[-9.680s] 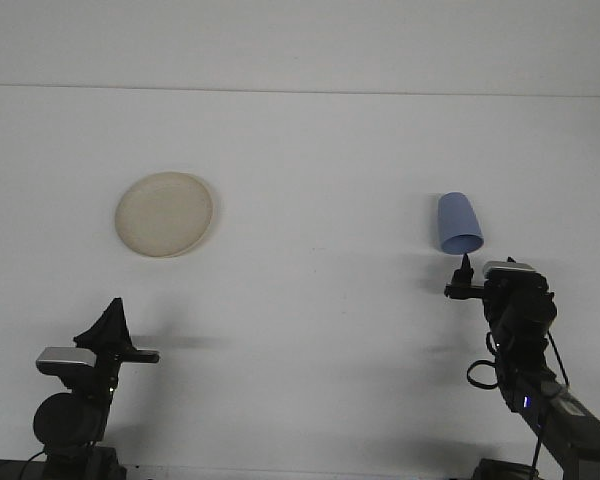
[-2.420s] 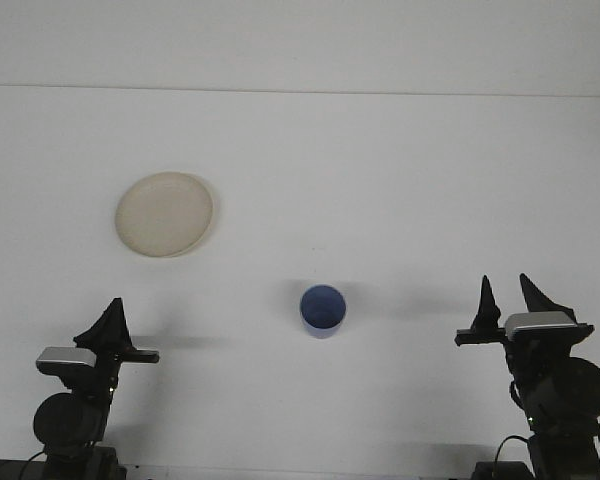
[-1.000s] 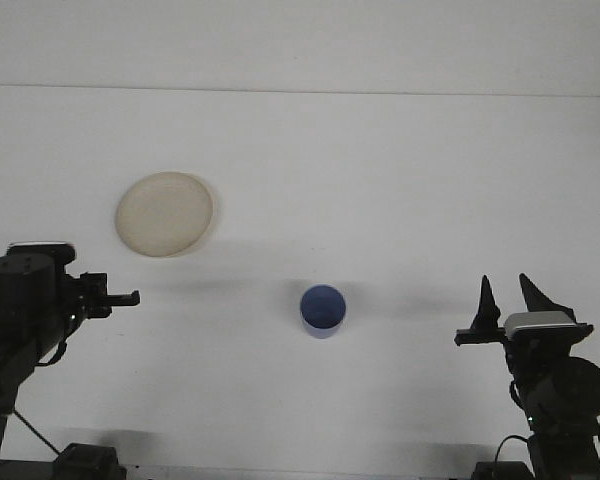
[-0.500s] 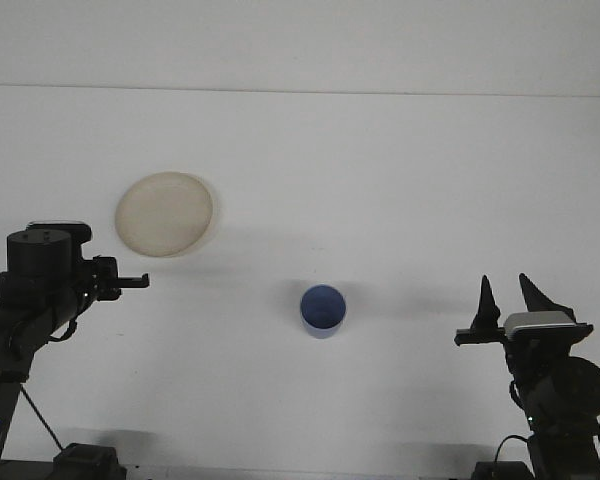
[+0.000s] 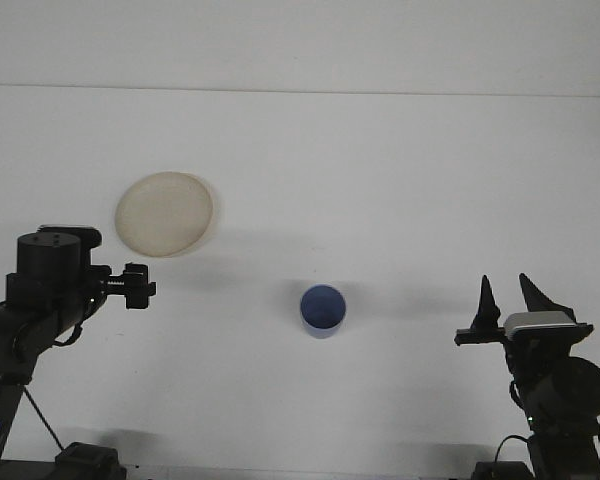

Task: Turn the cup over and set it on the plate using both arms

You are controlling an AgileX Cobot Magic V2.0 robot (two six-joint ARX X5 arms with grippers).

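2 arms are showing over the white table [image 5: 380, 160], and every place below is given from the blue cup [image 5: 323, 310]. Largest after the table, the left arm is reaching in from well to the cup's left, its dark wrist block raised above the surface. Its left gripper [image 5: 138, 290] is pointing toward the cup but standing well apart from it; whether its fingers are parted cannot be told from this angle. The right arm is sitting low, well to the cup's right, and the right gripper [image 5: 505, 298] is pointing up with its 2 fingers spread and nothing between them. The cream plate [image 5: 165, 214] is lying up and to the cup's left, bare. The cup is standing upright on the table, mouth up, touched by neither gripper.
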